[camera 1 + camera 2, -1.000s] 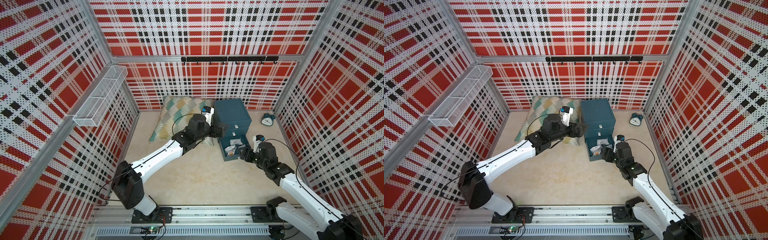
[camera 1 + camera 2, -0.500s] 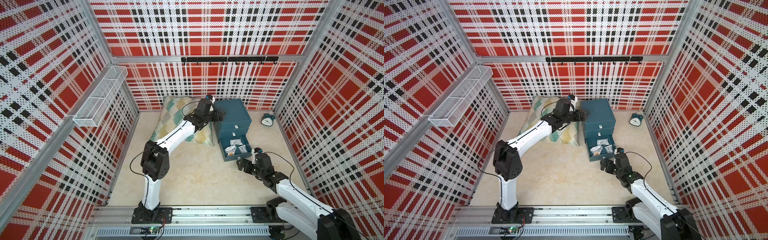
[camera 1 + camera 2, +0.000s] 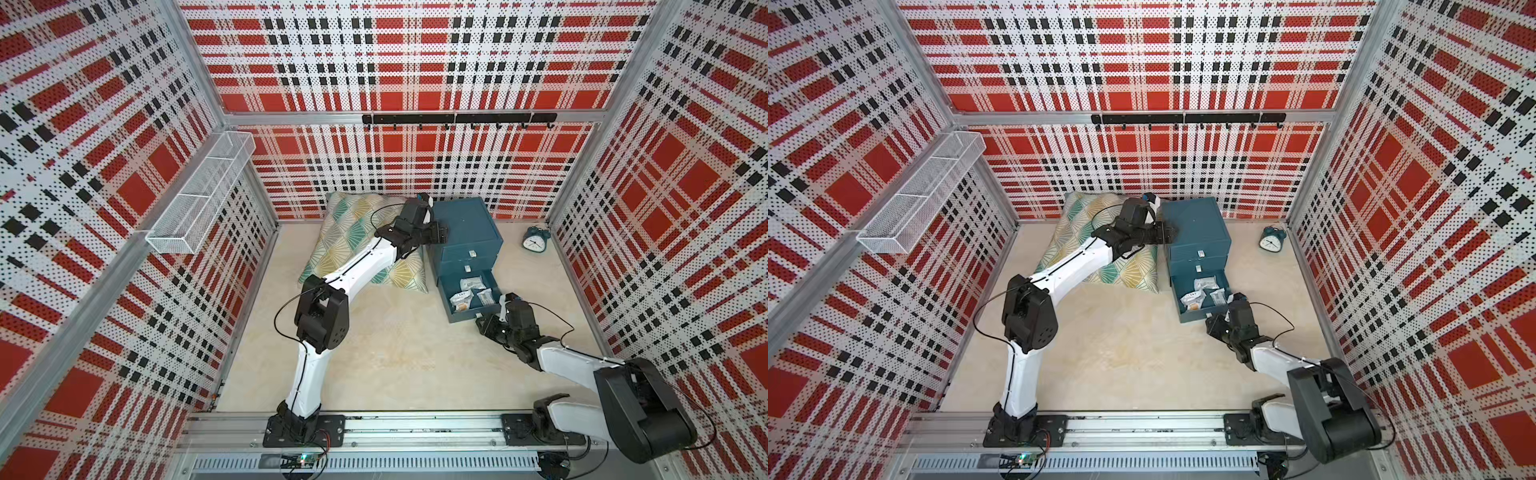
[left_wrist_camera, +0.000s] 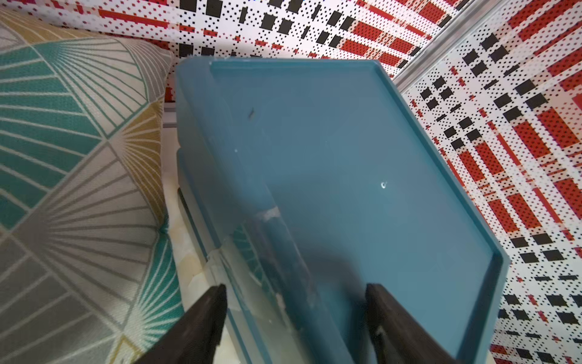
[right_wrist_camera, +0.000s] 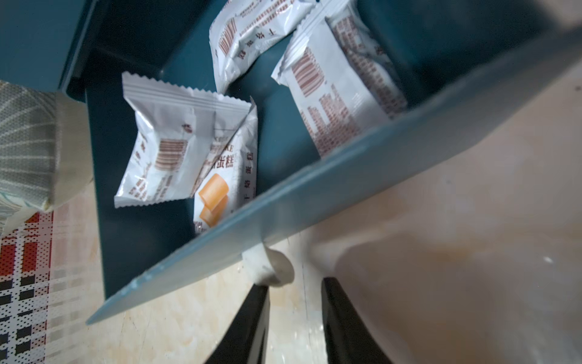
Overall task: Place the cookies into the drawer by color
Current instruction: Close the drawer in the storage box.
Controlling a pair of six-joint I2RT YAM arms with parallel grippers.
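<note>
The teal drawer chest (image 3: 467, 226) (image 3: 1196, 224) stands at the back, its bottom drawer (image 3: 473, 312) (image 3: 1198, 315) pulled out. Several white cookies (image 3: 471, 291) (image 3: 1202, 291) (image 5: 176, 148) lie inside it, one showing an orange biscuit picture (image 5: 217, 192). My left gripper (image 3: 438, 235) (image 3: 1167, 235) (image 4: 296, 290) is open, its fingers straddling the chest's upper left edge (image 4: 239, 195). My right gripper (image 3: 484, 322) (image 3: 1212, 324) (image 5: 296, 286) sits low in front of the open drawer, jaws a narrow gap apart and empty. The drawer's white handle (image 5: 274, 268) touches one fingertip.
A patterned cushion (image 3: 361, 237) (image 4: 69, 176) leans against the chest's left side under my left arm. A teal alarm clock (image 3: 535, 241) stands at the back right. On the left wall hangs a wire basket (image 3: 199, 199), and a black hook rail (image 3: 457, 119) runs along the back wall.
My left gripper moved back along the chest's left side to its top edge. My right gripper came down from above the open drawer's front to just over the table before it, and its jaws narrowed.
</note>
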